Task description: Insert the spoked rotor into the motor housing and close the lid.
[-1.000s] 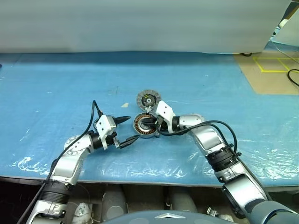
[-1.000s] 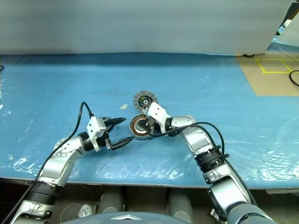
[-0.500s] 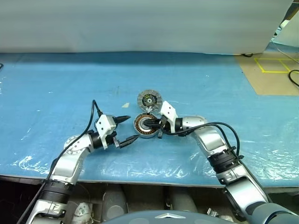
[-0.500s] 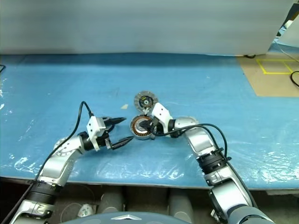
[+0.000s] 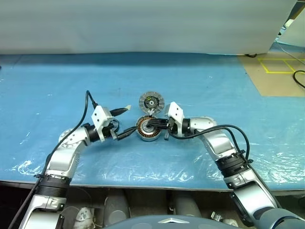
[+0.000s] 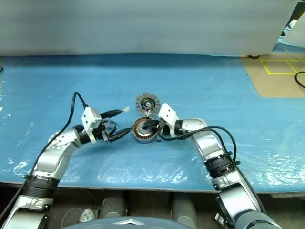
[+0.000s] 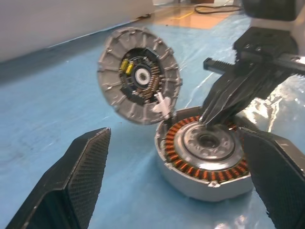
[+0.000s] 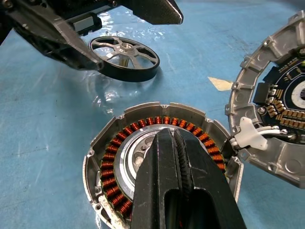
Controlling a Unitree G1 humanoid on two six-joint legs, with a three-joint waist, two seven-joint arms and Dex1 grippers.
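Near the middle of the blue plastic-covered tabletop (image 5: 57, 86), the short round silver motor housing (image 5: 147, 130) with copper windings is lying face up. Against its far rim, a round silver ribbed lid (image 5: 151, 102) carrying a circuit board is standing tilted. The right gripper (image 8: 169, 136) is pressing its closed black fingers onto the housing's grey centre hub, gripping nothing. The left gripper (image 5: 131, 119) is hovering beside the housing's left side, fingers spread wide and empty. The black-rimmed, silver-spoked rotor (image 8: 125, 57) is lying flat on the tabletop under that left gripper.
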